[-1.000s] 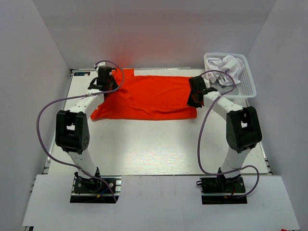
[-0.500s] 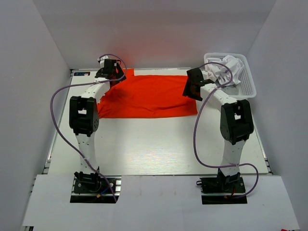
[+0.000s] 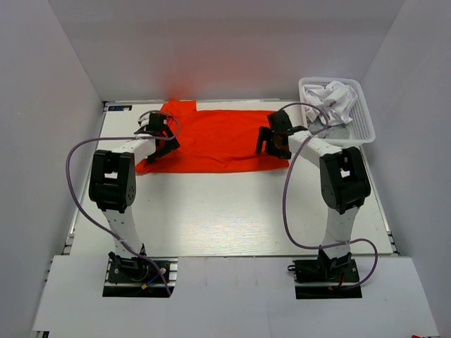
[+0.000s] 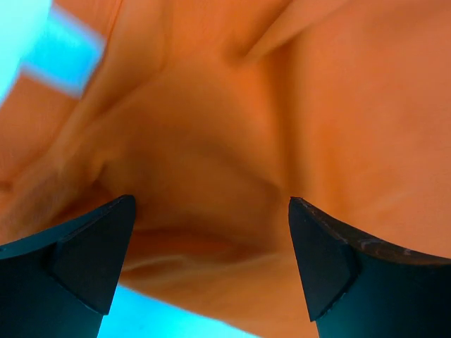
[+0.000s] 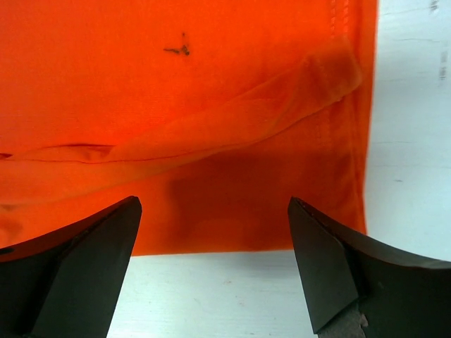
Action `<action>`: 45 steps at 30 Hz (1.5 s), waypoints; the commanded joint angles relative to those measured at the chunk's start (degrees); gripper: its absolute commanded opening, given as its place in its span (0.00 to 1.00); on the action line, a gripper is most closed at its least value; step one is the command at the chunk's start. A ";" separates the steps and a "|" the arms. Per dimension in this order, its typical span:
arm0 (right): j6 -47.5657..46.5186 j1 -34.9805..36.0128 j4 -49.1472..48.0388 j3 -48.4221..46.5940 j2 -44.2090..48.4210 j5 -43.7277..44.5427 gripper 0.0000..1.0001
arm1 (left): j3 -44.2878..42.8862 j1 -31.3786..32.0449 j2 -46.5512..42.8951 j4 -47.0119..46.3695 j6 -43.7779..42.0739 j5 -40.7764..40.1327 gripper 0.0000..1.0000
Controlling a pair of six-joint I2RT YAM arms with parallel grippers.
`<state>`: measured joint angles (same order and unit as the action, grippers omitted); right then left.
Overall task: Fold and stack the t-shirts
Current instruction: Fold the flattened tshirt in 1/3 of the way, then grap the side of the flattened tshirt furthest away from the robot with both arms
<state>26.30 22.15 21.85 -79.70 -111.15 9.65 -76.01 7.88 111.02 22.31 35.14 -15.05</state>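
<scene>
A bright orange-red t-shirt [image 3: 215, 141] lies spread across the far half of the table, one sleeve poking toward the back wall. My left gripper [image 3: 161, 134] hovers over the shirt's left end, open, with only orange cloth [image 4: 232, 141] below its fingers. My right gripper [image 3: 270, 143] is over the shirt's right part, also open; the shirt's hem [image 5: 232, 232] and a folded ridge lie under it, and nothing is between its fingers. White and grey t-shirts [image 3: 331, 100] sit crumpled in the basket.
A white plastic lattice basket [image 3: 361, 125] stands at the far right corner, just right of the right arm. Bare white table [image 3: 225, 211] stretches from the shirt's near edge to the arm bases. Grey walls close in the sides and back.
Both grippers went from shut to open and let go of the orange shirt. The left one pulled back from the far edge; the right one shifted slightly left.
</scene>
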 commanded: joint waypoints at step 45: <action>-5.83 -2.55 4.78 -23.29 -9.05 8.19 0.90 | -58.43 -0.50 25.52 27.62 -8.84 -10.35 0.97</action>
<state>23.49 20.60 24.80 -96.75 -116.88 18.50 -126.52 7.92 132.90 44.07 31.83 -22.98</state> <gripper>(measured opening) 0.904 0.973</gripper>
